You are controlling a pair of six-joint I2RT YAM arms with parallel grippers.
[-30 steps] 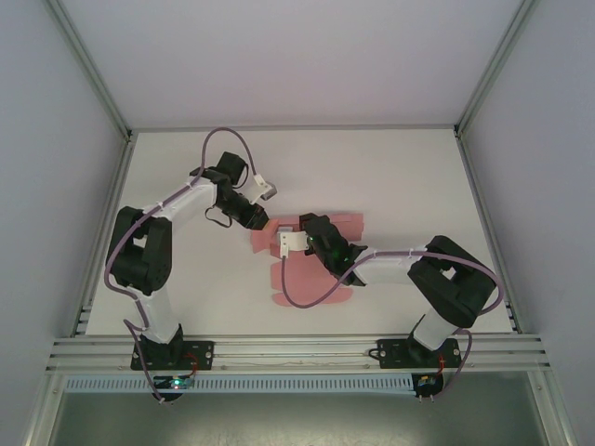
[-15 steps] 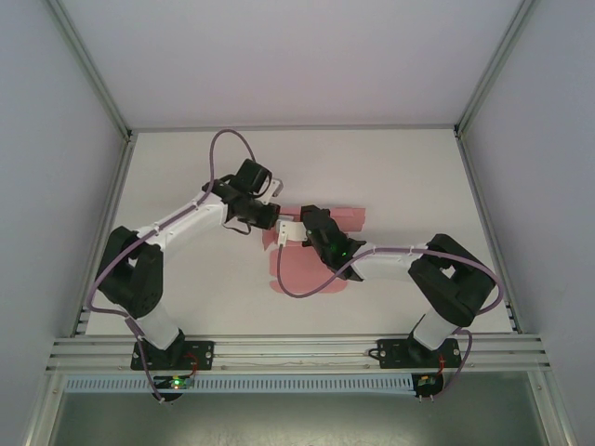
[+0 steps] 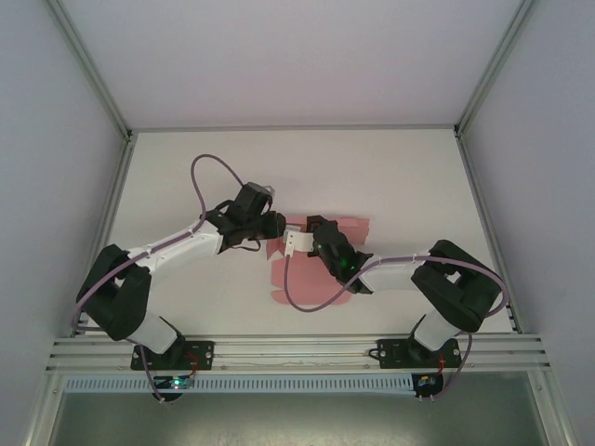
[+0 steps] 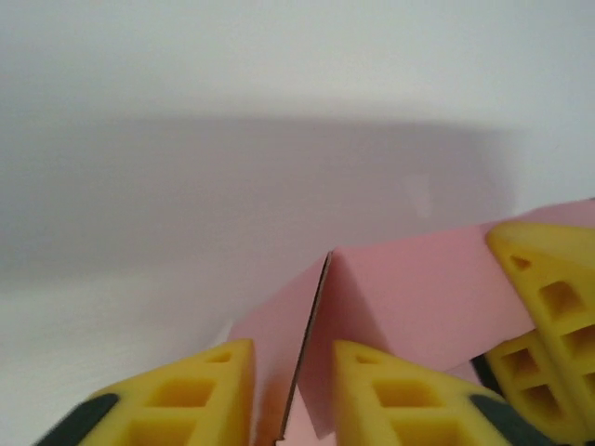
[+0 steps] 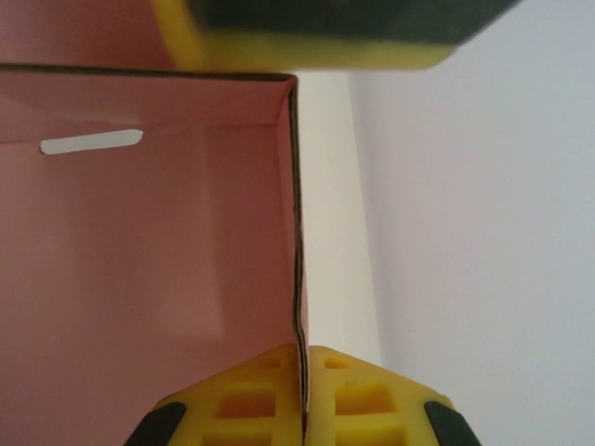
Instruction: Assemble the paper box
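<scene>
The paper box (image 5: 139,260) lies mid-table (image 3: 186,177), half folded. The right gripper (image 5: 302,372) pinches one wall tight. The left gripper (image 4: 293,358) stands loose around a flap. A crooked push here could bend or rip the thin card.

white table (image 3: 390,177); grey walls (image 3: 279,56); aluminium rails (image 3: 297,351)

A robotics lab test cell: a white table (image 3: 400,177) boxed in by aluminium rails (image 3: 297,351) and plain pale walls (image 3: 279,65).
</scene>
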